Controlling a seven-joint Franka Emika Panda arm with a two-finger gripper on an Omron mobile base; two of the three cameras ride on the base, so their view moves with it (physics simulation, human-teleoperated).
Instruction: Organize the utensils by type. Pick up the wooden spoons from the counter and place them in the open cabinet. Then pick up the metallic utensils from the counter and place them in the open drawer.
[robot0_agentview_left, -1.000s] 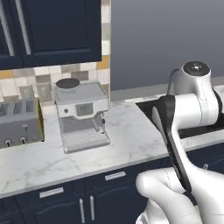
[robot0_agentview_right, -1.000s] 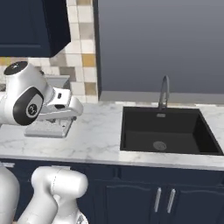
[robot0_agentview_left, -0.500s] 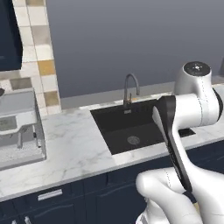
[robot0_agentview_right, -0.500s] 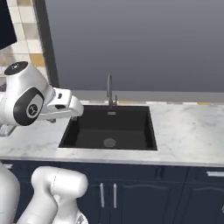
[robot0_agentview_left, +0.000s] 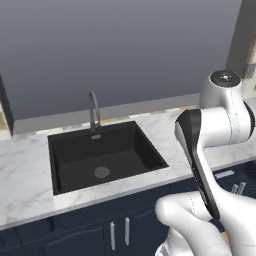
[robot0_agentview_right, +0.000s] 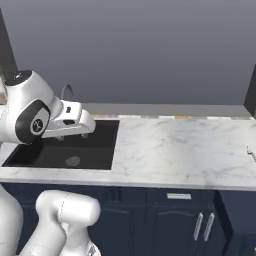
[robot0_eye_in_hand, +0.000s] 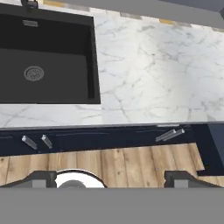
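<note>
Fingers (robot0_eye_in_hand: 39, 178) stand spread wide with nothing between them, their two dark tips low in the hand view over the wooden floor (robot0_eye_in_hand: 127, 164) in front of the navy base cabinets (robot0_eye_in_hand: 109, 139). Beyond them lies the white marble counter (robot0_eye_in_hand: 148, 70), with the black sink (robot0_eye_in_hand: 43, 61) sunk into it on the left. At the counter's far right edge in the right base view, a thin silver-grey utensil (robot0_agentview_right: 250, 152) pokes into sight, too small to identify.

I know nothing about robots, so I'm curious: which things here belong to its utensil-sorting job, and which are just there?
Part of the job: the counter; the gripper, open and holding nothing.
Just there: the sink; the faucet; the base cabinets.
</note>
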